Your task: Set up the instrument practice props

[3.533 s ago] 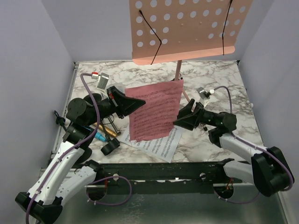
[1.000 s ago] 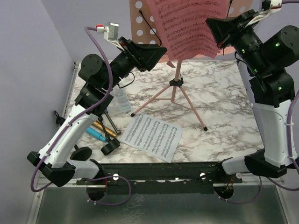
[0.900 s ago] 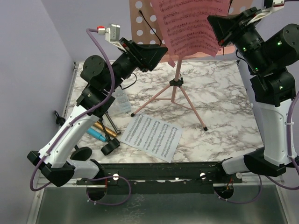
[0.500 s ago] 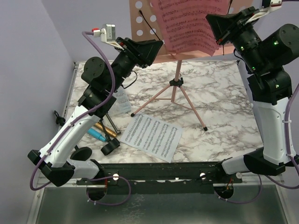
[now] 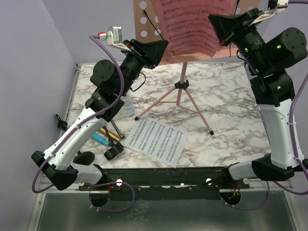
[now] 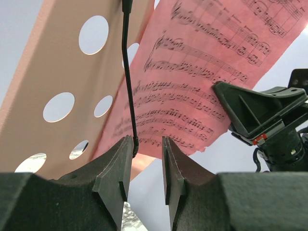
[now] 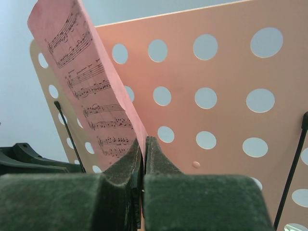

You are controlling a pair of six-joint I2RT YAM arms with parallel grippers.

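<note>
The pink perforated music rack [image 5: 144, 24] [image 6: 62, 62] [image 7: 216, 125] stands on thin tripod legs [image 5: 192, 108] at the back. My right gripper [image 5: 211, 21] [image 7: 143, 140] is raised and shut on the edge of a pink sheet-music page [image 5: 185, 26] [image 6: 202, 72] [image 7: 91, 86], held in front of the rack. My left gripper [image 5: 166, 48] [image 6: 147, 139] is open with a narrow gap, at the rack's lower left. The black wire page holder [image 6: 127, 72] ends beside its left fingertip. A white page [image 5: 156, 142] lies on the table.
Gold [image 5: 108, 135] and blue [image 5: 99, 139] microphones and a black round-based mic mount [image 5: 114, 152] lie at the front left under the left arm. A small clear box [image 5: 126, 107] sits behind them. A second wire holder [image 7: 291, 173] crosses the rack's right side.
The left gripper's jaws have widened and it has crept up toward the rack's wire holder. The right gripper has lifted the pink page up to the rack.
</note>
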